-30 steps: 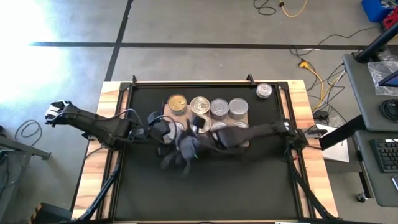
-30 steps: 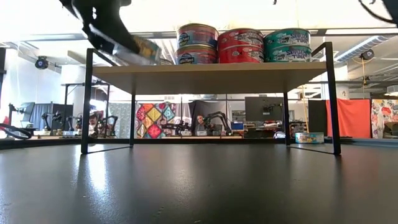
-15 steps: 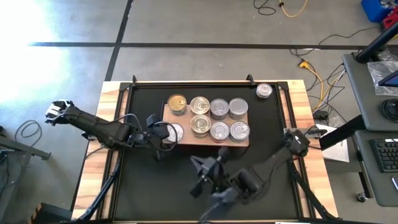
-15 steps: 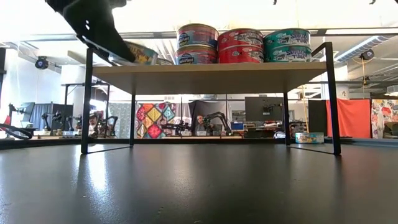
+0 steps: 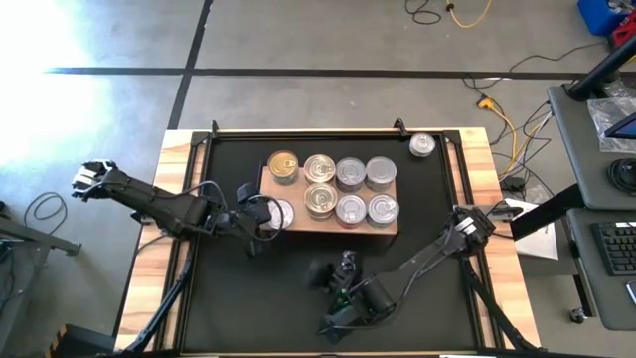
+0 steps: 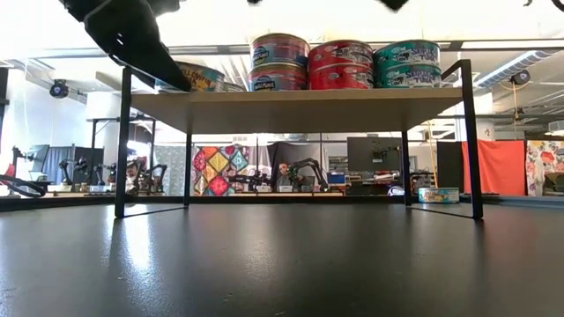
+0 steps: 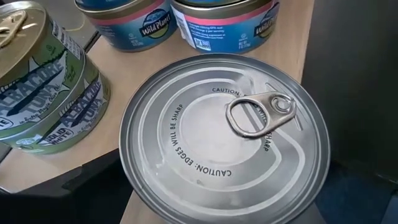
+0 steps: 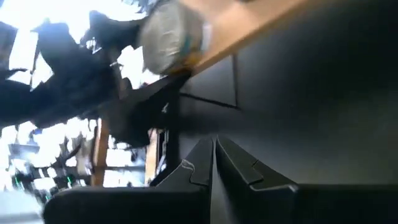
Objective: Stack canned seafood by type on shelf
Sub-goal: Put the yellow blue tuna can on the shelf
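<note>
Left gripper [image 5: 266, 215]: at the shelf's left edge, jaws spread wide around a silver-lidded tin [image 7: 224, 140] that rests at the front-left corner of the shelf [image 5: 383, 228]; pull-tab lid faces up

Right gripper [image 5: 343, 267]: over the black mat [image 5: 238, 308] in front of the shelf, near the table's front edge, fingers pressed together with nothing between them

Shelf: pale wooden board on thin black legs, standing on the mat toward the table's rear edge

Canned seafood on the shelf: a gold-lidded tin [image 5: 283, 165] at the rear-left corner; further tins in two rows to its right, silver lids up; from table height they read as stacks of two, with blue [image 6: 279, 62], red [image 6: 340, 64] and teal [image 6: 406, 63] labels

Loose tin [image 5: 422, 145]: on the mat near the table's rear-right corner, well apart from the shelf
</note>
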